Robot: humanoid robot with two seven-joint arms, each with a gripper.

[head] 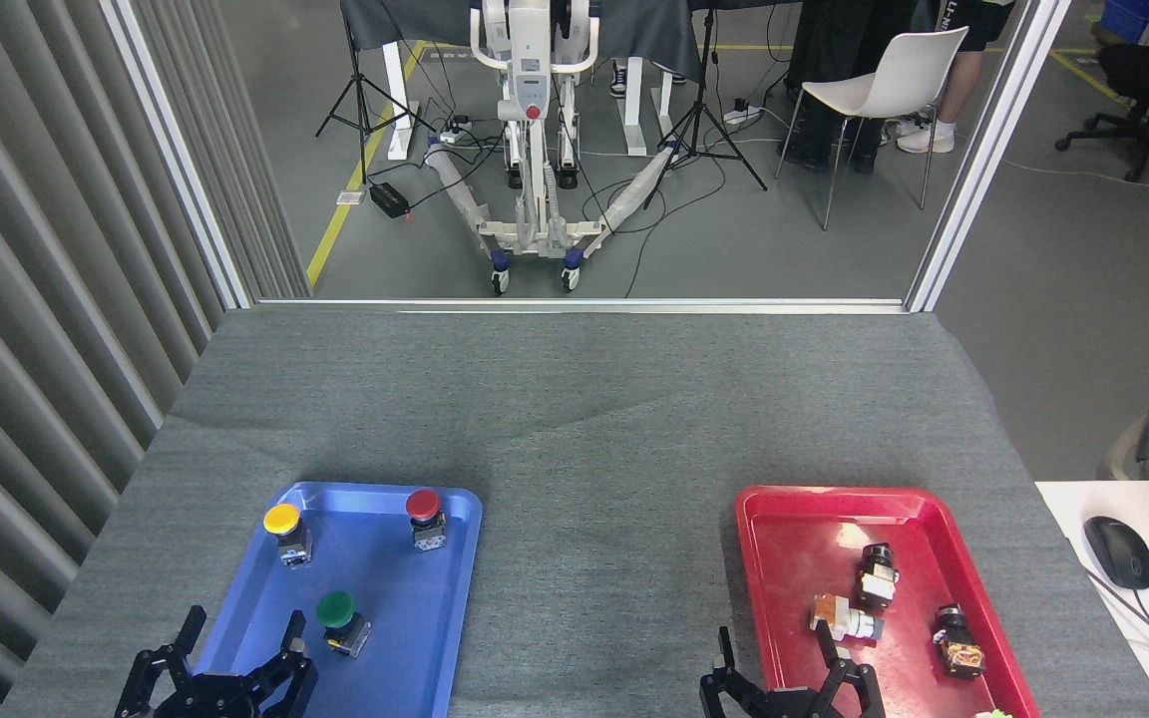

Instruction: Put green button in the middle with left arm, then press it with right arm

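Note:
The green button [338, 617] stands upright in the near part of the blue tray [455, 598], its dark-green cap on a small grey block. My left gripper [240, 630] is open at the tray's near left edge, its right finger just left of the button and not touching it. The middle [604, 588], bare grey fabric between the two trays, holds nothing. My right gripper [784, 663] is open at the bottom edge, over the near left corner of the red tray [764, 558]. Nothing is between either gripper's fingers.
A yellow button [285, 529] and a red button [424, 515] stand at the far end of the blue tray. Several small switch parts [874, 588] lie in the red tray. A white desk with a mouse [1118, 551] is at the right. The table's far edge meets a metal rail.

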